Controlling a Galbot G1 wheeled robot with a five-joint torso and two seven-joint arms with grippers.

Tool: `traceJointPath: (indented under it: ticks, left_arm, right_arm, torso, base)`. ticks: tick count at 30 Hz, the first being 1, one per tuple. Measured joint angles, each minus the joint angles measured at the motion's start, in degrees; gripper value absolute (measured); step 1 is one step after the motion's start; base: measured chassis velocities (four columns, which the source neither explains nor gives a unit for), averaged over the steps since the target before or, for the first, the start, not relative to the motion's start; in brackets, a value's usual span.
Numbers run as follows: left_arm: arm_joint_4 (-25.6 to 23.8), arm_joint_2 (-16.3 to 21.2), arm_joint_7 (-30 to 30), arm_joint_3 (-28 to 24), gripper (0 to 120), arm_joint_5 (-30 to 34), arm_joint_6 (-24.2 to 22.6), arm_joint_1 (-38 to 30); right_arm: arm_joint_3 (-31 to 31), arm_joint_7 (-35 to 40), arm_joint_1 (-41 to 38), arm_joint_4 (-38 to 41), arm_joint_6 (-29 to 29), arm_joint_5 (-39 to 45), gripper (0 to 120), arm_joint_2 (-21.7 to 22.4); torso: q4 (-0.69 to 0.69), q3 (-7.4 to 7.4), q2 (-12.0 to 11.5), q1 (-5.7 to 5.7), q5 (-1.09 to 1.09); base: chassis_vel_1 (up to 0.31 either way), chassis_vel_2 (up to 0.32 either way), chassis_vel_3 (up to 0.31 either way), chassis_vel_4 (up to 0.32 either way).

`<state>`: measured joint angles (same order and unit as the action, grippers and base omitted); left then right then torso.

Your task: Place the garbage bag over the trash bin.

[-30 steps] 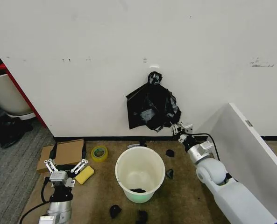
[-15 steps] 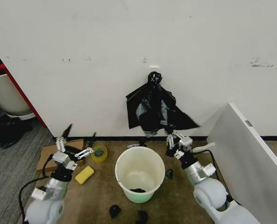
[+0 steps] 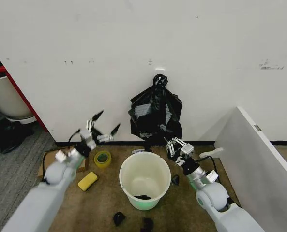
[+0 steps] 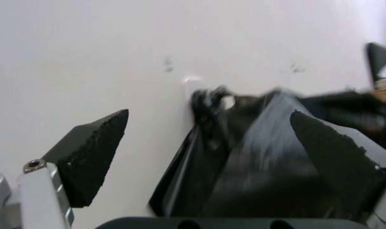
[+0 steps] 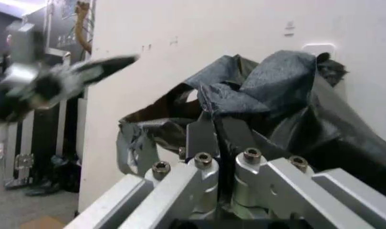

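The garbage bag (image 3: pixel 155 113) is a glossy black crinkled sack hanging from a hook on the white wall. Directly below it the trash bin (image 3: pixel 144 178) stands upright on the carpet, white with a pale green base. My right gripper (image 3: pixel 176 146) sits just under the bag's lower right edge, beside the bin's rim. In the right wrist view the right gripper (image 5: pixel 218 136) is shut on a fold of the garbage bag (image 5: pixel 288 95). My left gripper (image 3: pixel 106 123) is raised, open, left of the bag and apart from it. The left wrist view has the left gripper (image 4: pixel 212 162) framing the garbage bag (image 4: pixel 256 162).
A yellow tape roll (image 3: pixel 103 158), a yellow sponge (image 3: pixel 87 181) and a cardboard box (image 3: pixel 50 159) lie left of the bin. Small black scraps (image 3: pixel 118 218) dot the carpet. A white panel (image 3: pixel 259 159) stands at the right, and a white tub (image 3: pixel 5 96) at the far left.
My left arm moved toward the bag, gripper open. My right gripper moved from the bag's right side leftward to its lower edge; the bag flared out, then hung back.
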<state>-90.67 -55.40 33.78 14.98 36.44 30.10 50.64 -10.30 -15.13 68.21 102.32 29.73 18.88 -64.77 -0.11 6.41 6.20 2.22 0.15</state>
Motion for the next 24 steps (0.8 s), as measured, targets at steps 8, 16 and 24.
traceJointPath:
  ticks: [8, 16, 24]
  left_arm:
    - [5.48, 2.82, 6.39, -13.02, 100, -4.12, -3.15, -13.48]
    - [13.76, 0.7, 8.03, -20.13, 100, -5.42, -3.49, -24.08]
    - [17.19, -0.49, 15.66, -20.33, 78, -4.38, -4.79, -27.01]
  right_arm:
    - [-0.03, -1.12, 0.1, -0.6, 1.03, -2.88, 0, -1.1]
    - [-0.48, -1.3, 0.88, -0.58, 1.67, -3.9, 0, -1.79]
    - [-0.74, -1.25, 0.84, -1.09, 1.81, -3.99, 0, -1.96]
  torso:
    - [0.0, 0.0, 0.0, 0.0, -0.02]
    - [0.0, 0.0, 0.0, 0.0, 0.0]
    - [0.0, -0.01, 0.0, 0.0, -0.01]
  base:
    - [0.0, 0.0, 0.0, 0.0]
    - [0.0, 0.0, 0.0, 0.0]
    - [0.0, 0.0, 0.0, 0.0]
